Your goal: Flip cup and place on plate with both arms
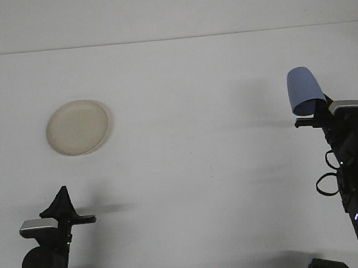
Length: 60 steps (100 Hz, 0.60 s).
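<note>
Cup (306, 89) blue, held aloft over the worktop's (189, 107) right side, near the right edge. Long axis close to upright, tipped a little left at the top; closed base up, mouth down toward the right tool (316, 113), which is clenched on the cup's lower rim. Looks not yet flipped. To do this well: roll the wrist slowly, hold the rim grip firm, carry toward the centre for handover. Plate (77, 127) lies well apart, left side. Left tool (62, 198) low at near-left edge; shut and empty.

Blue cup (305, 90) in right claw (312, 113)
</note>
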Available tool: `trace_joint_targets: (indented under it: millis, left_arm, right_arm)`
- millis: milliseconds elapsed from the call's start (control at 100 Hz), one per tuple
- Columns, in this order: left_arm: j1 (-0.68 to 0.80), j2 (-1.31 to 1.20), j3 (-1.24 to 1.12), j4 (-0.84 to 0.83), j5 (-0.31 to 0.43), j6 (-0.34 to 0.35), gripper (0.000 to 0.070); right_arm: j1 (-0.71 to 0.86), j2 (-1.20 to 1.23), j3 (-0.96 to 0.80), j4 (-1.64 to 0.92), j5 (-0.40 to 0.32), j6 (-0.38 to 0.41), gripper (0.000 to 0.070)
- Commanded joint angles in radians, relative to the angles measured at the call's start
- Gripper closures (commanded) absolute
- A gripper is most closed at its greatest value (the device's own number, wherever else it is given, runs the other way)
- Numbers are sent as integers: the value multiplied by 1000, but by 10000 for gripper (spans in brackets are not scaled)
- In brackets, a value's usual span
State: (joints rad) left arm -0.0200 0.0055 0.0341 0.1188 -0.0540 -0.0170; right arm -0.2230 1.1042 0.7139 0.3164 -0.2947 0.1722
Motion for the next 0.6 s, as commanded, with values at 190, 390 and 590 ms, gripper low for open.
trace_joint_targets:
  millis: [190,390,590]
  left_arm:
    - [-1,-1,-20,11,-2,-3,687]
    - [-1,-1,-20,14,-2,-3,687]
    - [-1,-1,-20,14,-2,-3,687]
  right_arm:
    - [156,-163,181,-504,-160,89,700]
    - [342,-107,401,-906,-240,-22,700]
    - [585,43,612,-1265,-224,-135,700]
